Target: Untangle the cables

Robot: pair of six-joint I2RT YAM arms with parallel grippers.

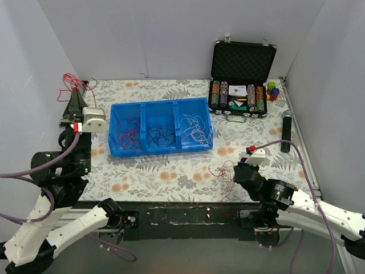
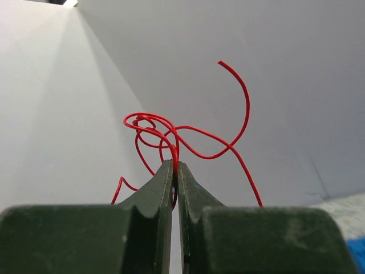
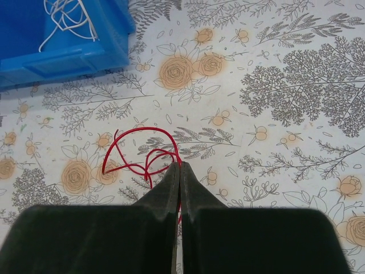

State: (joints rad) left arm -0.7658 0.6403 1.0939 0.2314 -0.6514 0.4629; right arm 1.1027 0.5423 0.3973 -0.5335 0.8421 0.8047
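My left gripper (image 1: 74, 94) is raised at the far left by the wall, shut on a looping red cable (image 1: 69, 81). In the left wrist view the jaws (image 2: 175, 165) pinch that red cable (image 2: 188, 134), which curls up in the air. My right gripper (image 1: 231, 169) is low over the tablecloth at the right front, shut on another red cable (image 1: 219, 170). In the right wrist view the jaws (image 3: 179, 165) pinch this red cable (image 3: 137, 151), whose loops lie on the cloth. A blue three-compartment bin (image 1: 161, 146) holds red (image 1: 128, 132), dark (image 1: 162, 134) and white (image 1: 194, 128) cables.
An open black case (image 1: 242, 77) with poker chips stands at the back right, small coloured blocks (image 1: 273, 91) beside it. A dark cylinder (image 1: 286, 131) lies at the right edge. The bin's corner shows in the right wrist view (image 3: 63, 54). White walls enclose the table.
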